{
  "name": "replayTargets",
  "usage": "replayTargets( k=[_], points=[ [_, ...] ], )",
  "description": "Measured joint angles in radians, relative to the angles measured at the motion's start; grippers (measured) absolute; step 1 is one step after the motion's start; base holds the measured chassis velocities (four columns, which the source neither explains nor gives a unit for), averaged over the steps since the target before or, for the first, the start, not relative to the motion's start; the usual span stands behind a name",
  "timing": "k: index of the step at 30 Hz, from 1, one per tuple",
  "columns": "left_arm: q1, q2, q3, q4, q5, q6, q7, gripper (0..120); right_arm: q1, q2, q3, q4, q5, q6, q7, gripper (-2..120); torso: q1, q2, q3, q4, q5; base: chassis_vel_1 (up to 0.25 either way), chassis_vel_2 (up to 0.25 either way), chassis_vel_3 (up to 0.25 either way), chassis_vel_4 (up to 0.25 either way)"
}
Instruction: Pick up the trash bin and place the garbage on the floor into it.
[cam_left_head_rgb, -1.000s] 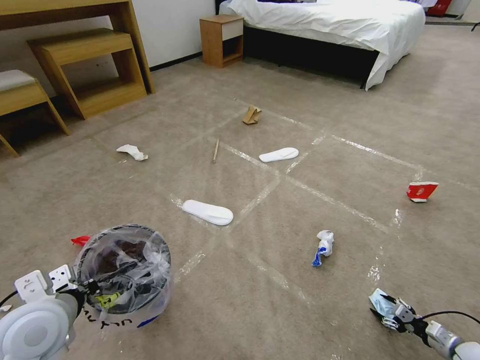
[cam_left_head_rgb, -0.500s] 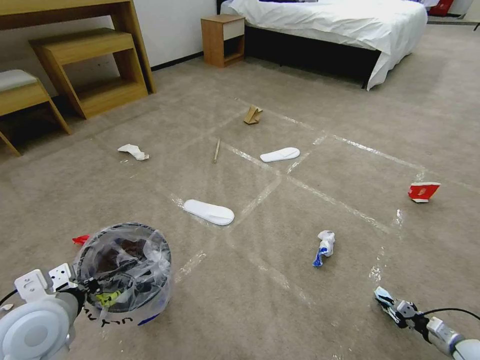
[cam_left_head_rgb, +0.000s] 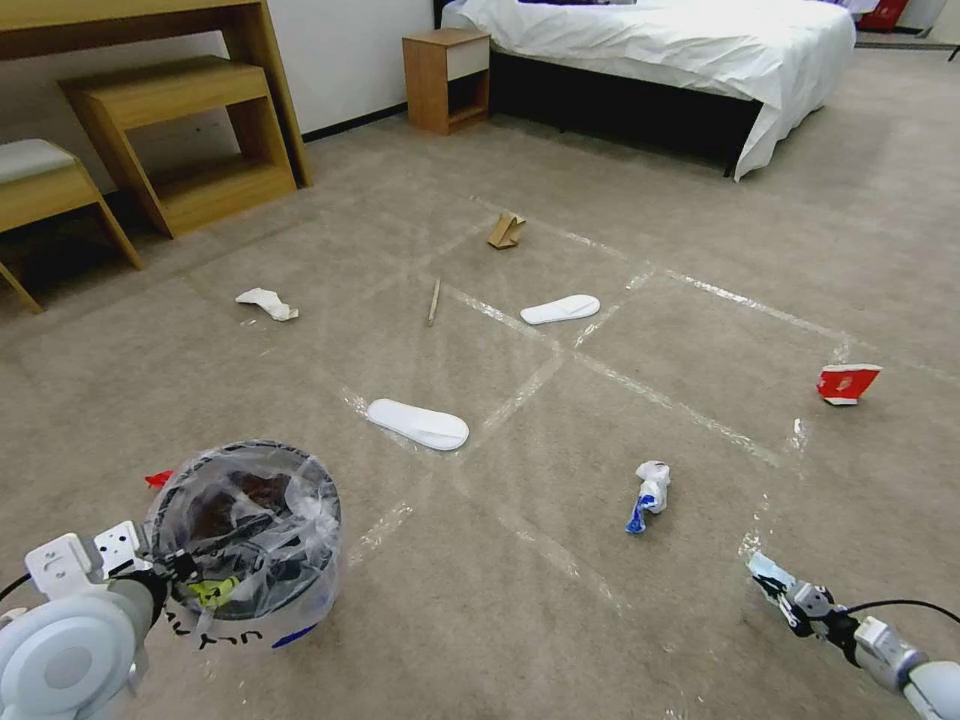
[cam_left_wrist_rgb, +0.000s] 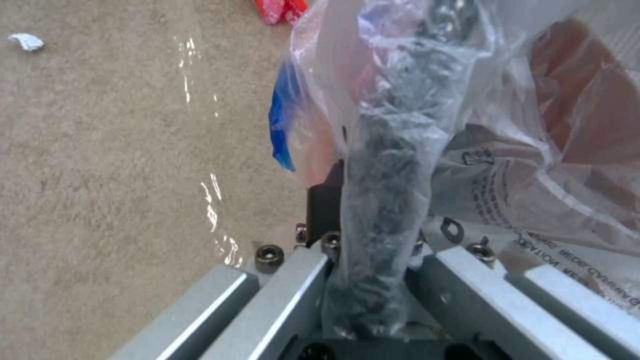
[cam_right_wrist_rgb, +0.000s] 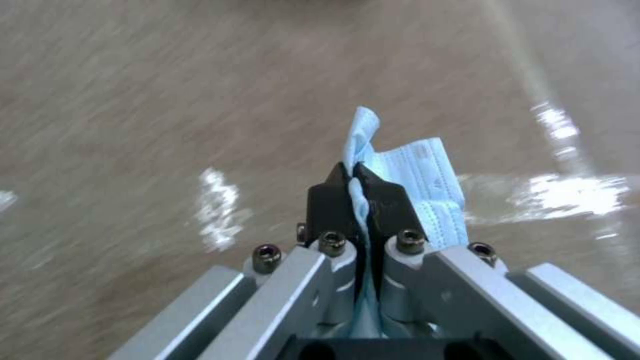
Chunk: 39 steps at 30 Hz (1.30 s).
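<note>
Held item: a pale blue pleated paper face mask (cam_right_wrist_rgb: 427, 175), pinched between the black fingertips of the right claw (cam_right_wrist_rgb: 357, 192), low on the robot's right above the beige-brown short-pile carpet floor (cam_left_head_rgb: 600, 620).
Right claw state: clenched on the mask, which hangs out past the tips.
Bin: the small round dark trash bin lined with a crinkly clear plastic bag (cam_left_head_rgb: 245, 540) hangs at the robot's lower left, carried by the left claw (cam_left_wrist_rgb: 373, 240).
Left claw state: clamped on the bin's bag-wrapped rim, one finger inside and one outside.
Key relation: the bin's mouth lies well apart from the right claw, straight across toward the robot's left; the mask must travel leftward and end above the open rim.
Nearer arm: the right arm holds the mask, the left holds the bin.
Remaining litter, judged: a flat white slipper (cam_left_head_rgb: 417, 423) and a crumpled white-and-blue wrapper (cam_left_head_rgb: 648, 494) lie ahead between the arms.
</note>
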Motion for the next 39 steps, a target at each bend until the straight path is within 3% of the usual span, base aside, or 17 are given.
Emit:
replayTargets(
  k=[6,8,10,12,15,23,30,34,39],
  points=[
    [-0.002,0.011,-0.008,-0.017,-0.042,0.003,-0.017,0,-0.058,-0.082,0.086,0.182,0.096,-0.006,0.011,0,0.0,0.0,0.0,0.0,-0.0002,0.0,0.0,0.0,0.0],
    [0.001,0.017,-0.018,-0.029,-0.06,0.005,-0.029,0,-0.103,-0.151,0.127,0.318,0.202,-0.027,0.032,0,0.0,0.0,0.0,-0.0005,-0.001,0.0,0.0,0.0,0.0],
    [0.005,0.018,-0.023,-0.035,-0.066,0.006,-0.034,0,-0.11,-0.172,0.135,0.362,0.239,-0.035,0.04,0,0.0,0.0,0.0,-0.0006,-0.0007,0.0,0.0,0.0,0.0],
    [0.018,0.019,-0.044,-0.061,-0.086,0.007,-0.046,0,-0.1,-0.228,0.154,0.481,0.341,-0.065,0.058,0,0.0,0.0,0.0,-0.0001,-0.0007,0.0,0.0,0.0,0.0],
    [0.024,0.019,-0.059,-0.08,-0.105,0.007,-0.058,0,-0.071,-0.261,0.162,0.564,0.399,-0.083,0.066,0,0.0,0.0,0.0,0.0008,-0.0003,0.0,0.0,0.0,0.0],
    [0.031,0.023,-0.079,-0.114,-0.18,0.004,-0.092,0,-0.007,-0.344,0.172,0.806,0.619,-0.127,0.06,0,0.0,0.0,0.0,-0.0002,-0.0004,0.0,0.0,0.0,0.0],
    [0.003,0.033,-0.063,-0.105,-0.196,0.0,-0.094,0,0.076,-0.357,0.089,1.08,0.788,-0.252,0.068,0,0.0,0.0,0.0,0.0004,-0.001,0.0,0.0,0.0,0.0],
    [-0.013,0.047,-0.052,-0.09,-0.2,0.0,-0.085,0,0.123,-0.317,-0.008,1.163,0.791,-0.285,0.073,0,0.0,0.0,0.0,-0.0007,-0.0005,0.0,0.0,0.0,0.0],
    [-0.007,0.048,-0.055,-0.088,-0.202,-0.001,-0.067,0,0.225,-0.256,-0.183,1.186,0.774,-0.292,0.057,0,0.0,0.0,0.0,0.0002,-0.0003,0.0,0.0,0.0,0.0]
  ],
)
